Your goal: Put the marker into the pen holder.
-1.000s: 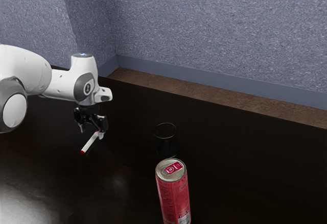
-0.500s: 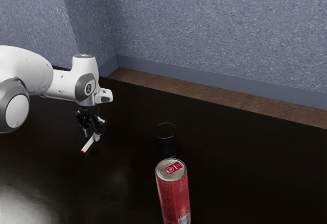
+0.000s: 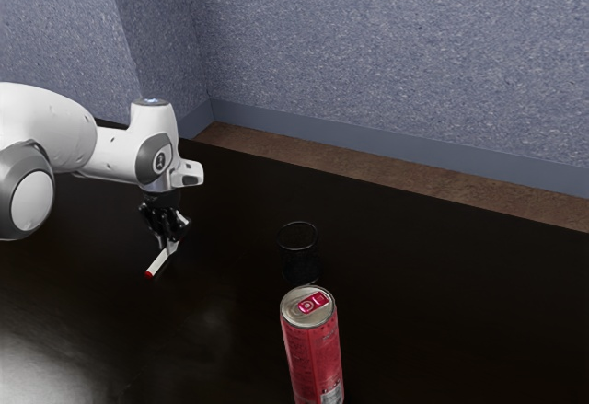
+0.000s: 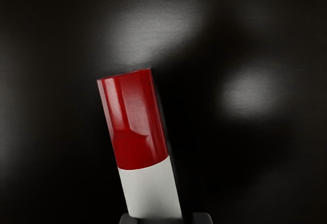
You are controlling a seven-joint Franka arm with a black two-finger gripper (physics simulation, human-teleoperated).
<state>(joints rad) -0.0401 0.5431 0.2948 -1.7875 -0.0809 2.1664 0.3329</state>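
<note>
The gripper (image 3: 167, 241) is low over the table at the exterior view's left, its fingers drawn together on the marker (image 3: 161, 260). The marker is white with a red end and slants down from the fingers, red end lowest. In the wrist view, the marker (image 4: 140, 127) extends out from the gripper (image 4: 165, 219), whose dark fingertips show at the lower edge. The pen holder (image 3: 300, 255), a dark round cup with an open top, stands upright on the table, apart from the hand toward the exterior view's right.
A tall red can (image 3: 314, 353) stands close to the pen holder, nearer the exterior camera. The dark table (image 3: 460, 303) extends under everything, with a speckled blue-grey wall (image 3: 396, 63) beyond it.
The fingers have closed from wide apart onto the marker. The marker's upper end has dipped slightly, while the hand has barely moved. Pen holder and can stand where they were.
</note>
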